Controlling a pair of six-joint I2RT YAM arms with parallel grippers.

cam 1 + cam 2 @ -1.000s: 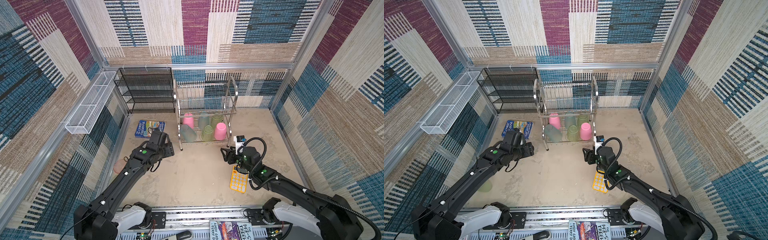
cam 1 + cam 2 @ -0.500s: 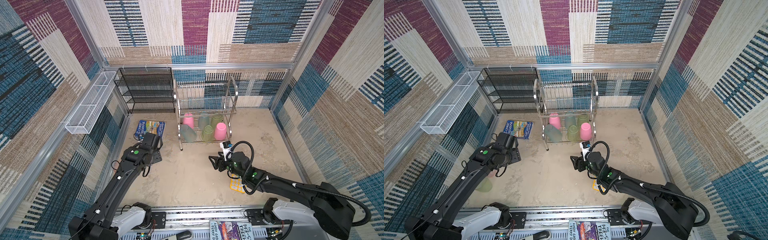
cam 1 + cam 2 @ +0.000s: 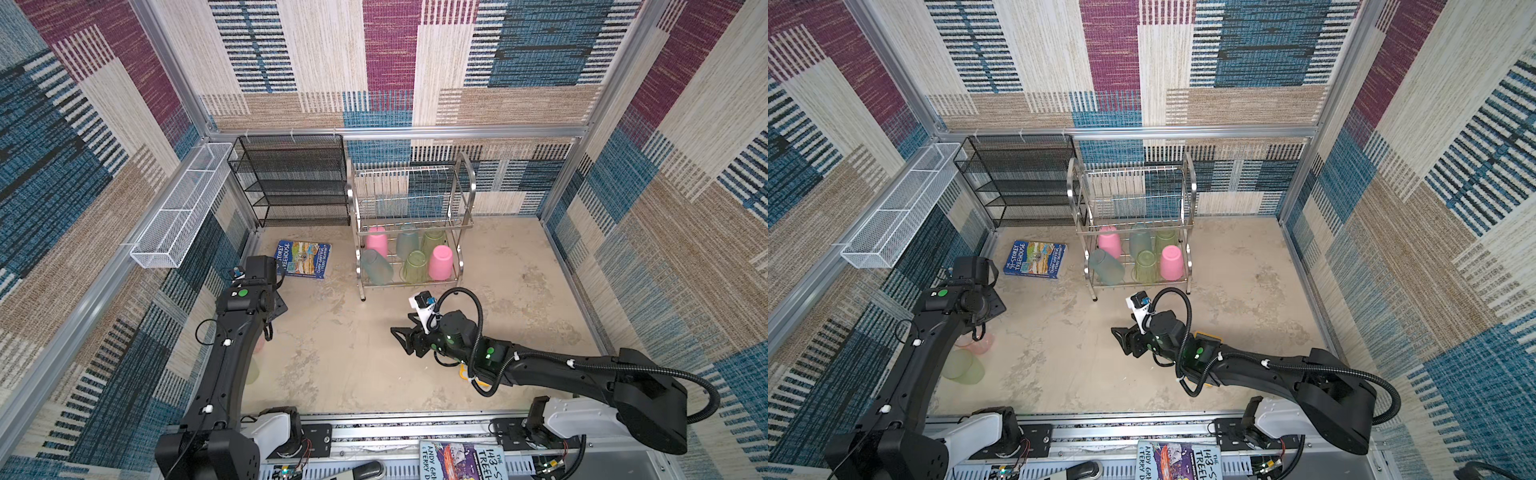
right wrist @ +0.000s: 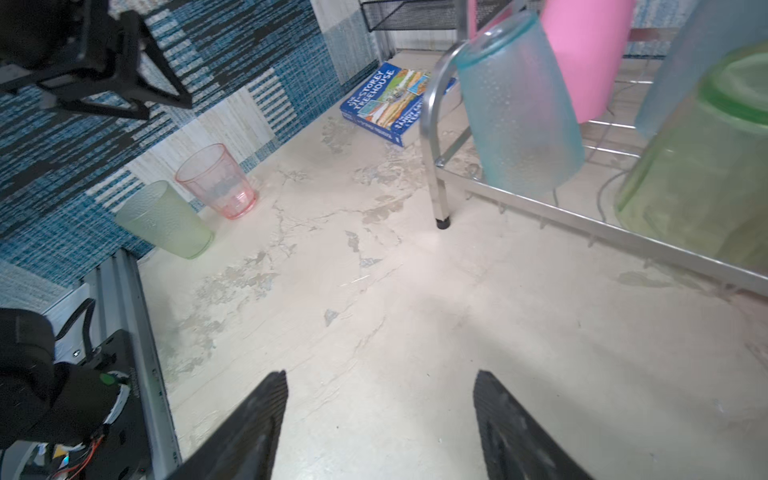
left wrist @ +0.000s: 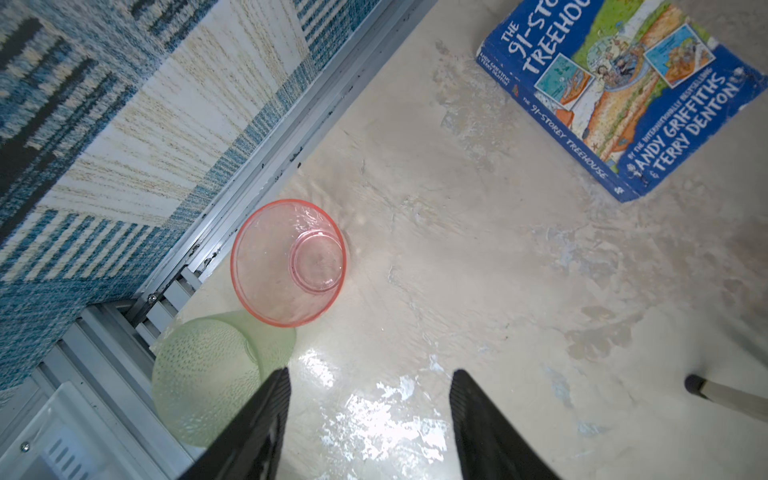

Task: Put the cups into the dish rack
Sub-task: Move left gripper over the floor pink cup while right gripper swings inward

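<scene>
Steel dish rack (image 3: 409, 232), mid-frame in both top views, holds six cups (image 3: 440, 262) on its lower tier; the left arm (image 3: 224, 374) half hides two more at lower left.

Left wrist view: left gripper (image 5: 369, 374), jaws apart, empty, hangs near the salmon cup (image 5: 289, 262) and green cup (image 5: 203, 374), centre-left. Next, I judge, it must lower around one.

Right wrist view: right gripper (image 4: 380, 376), jaws apart, empty; racked cups are cropped at upper right.

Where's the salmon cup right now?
In a top view, the salmon cup stands on the floor at the left wall, beside the green cup.
</scene>
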